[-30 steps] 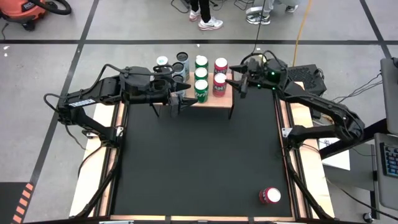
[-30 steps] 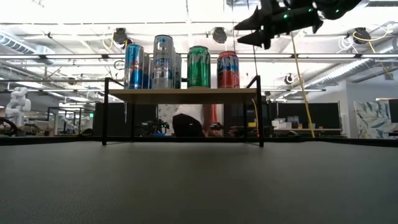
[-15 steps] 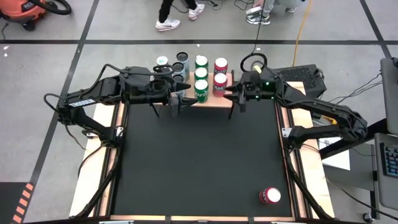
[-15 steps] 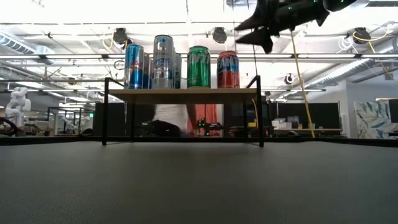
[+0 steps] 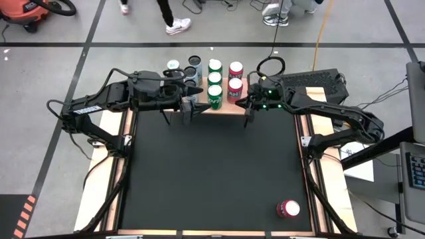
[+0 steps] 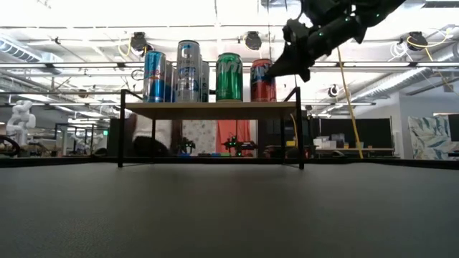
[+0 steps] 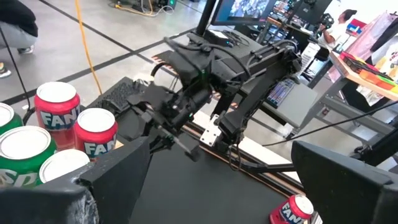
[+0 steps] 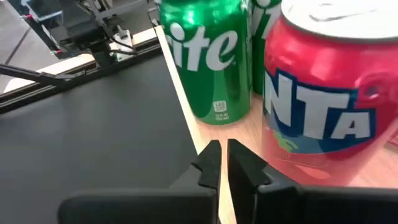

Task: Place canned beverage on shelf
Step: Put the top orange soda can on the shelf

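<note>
Fingertips [image 8: 219, 163] together over shelf [image 8: 231, 134] edge

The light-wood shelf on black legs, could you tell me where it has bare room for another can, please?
The light-wood shelf is bare only on a strip along its right edge, beside the two red Fanta cans, where the shut right gripper hangs. Everywhere else is crowded: green Sprite cans mid-board, blue and silver cans left.

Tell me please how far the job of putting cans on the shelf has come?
Mostly done: the shelf already carries two red Fanta cans, green cans and taller ones. Nothing is in hand: the right gripper is shut and empty at the shelf's edge, and the left gripper is open beside the shelf. Left: one red can on the table's near right corner.
</note>
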You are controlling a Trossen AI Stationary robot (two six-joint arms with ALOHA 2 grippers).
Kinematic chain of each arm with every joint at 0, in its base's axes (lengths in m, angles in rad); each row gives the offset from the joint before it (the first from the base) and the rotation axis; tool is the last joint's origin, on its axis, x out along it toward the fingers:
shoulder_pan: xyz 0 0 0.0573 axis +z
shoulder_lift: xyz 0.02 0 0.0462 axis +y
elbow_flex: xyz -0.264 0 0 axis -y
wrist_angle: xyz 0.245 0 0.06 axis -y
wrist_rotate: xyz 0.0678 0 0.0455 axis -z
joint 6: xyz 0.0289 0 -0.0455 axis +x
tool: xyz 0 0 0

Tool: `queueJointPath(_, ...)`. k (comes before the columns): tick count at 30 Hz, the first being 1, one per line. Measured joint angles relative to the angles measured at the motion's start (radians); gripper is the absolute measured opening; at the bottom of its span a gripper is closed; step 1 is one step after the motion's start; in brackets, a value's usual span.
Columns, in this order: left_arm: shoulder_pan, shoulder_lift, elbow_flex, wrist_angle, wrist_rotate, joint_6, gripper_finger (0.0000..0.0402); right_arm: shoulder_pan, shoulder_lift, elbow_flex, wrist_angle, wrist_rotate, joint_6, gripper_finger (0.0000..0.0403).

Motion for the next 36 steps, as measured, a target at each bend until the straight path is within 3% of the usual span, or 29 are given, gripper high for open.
queueJointPath(8, 0.000, 0.000, 0.000, 0.000, 0.000, 0.000, 0.0391, 0.000, 0.062, 0.000, 0.114, 0.010, 0.002, 0.0003)
queueJointPath(14, -0.006, 0.000, 0.000, 0.000, 0.005, 0.000, 0.0391, 0.000, 0.070, 0.000, 0.118, 0.134, -0.004, 0.0001)
queueJointPath(36, -0.015, 0.000, 0.000, 0.000, 0.007, -0.025, 0.0391, -0.027, 0.070, 0.000, 0.120, 0.188, -0.026, 0.0000)
